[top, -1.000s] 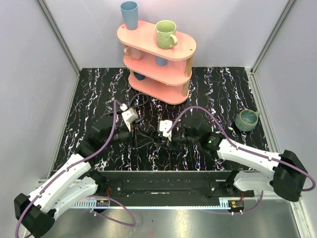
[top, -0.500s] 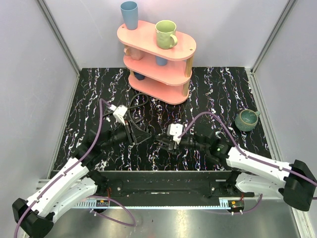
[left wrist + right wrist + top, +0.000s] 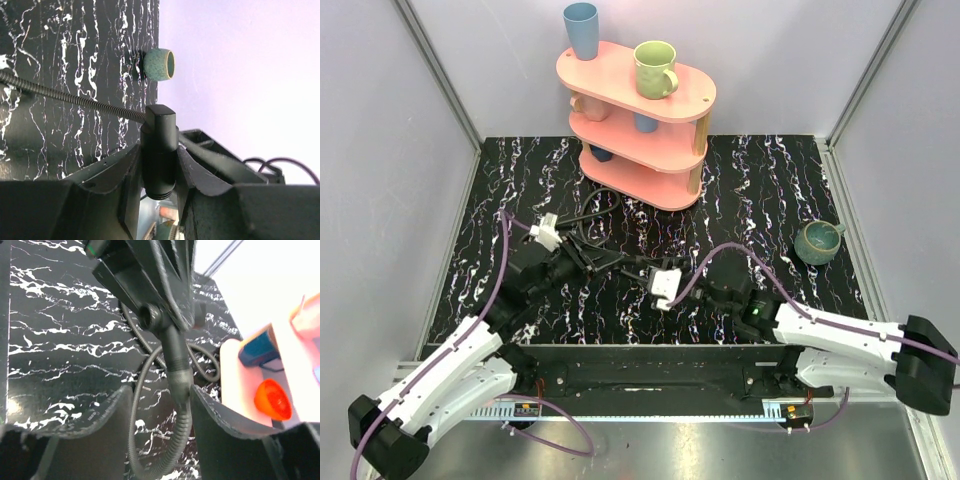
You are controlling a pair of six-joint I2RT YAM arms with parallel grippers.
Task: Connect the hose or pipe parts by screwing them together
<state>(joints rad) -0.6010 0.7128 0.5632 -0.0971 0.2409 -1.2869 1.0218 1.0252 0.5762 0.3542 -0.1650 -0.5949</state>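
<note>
Hose end [image 3: 159,125] tight within left pincer [image 3: 157,157]; right pincer [image 3: 161,392] agape.

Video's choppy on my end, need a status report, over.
Left gripper shut on black fitting. Right gripper open, hose loose between its fingers. Pink shelf behind, apart from both.

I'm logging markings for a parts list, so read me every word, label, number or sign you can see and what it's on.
None can be read in any view.
Small coloured tags on the base rail: too small to read.
Green mug, teal mug, pink shelf, black hose fitting: no marking visible.
</note>
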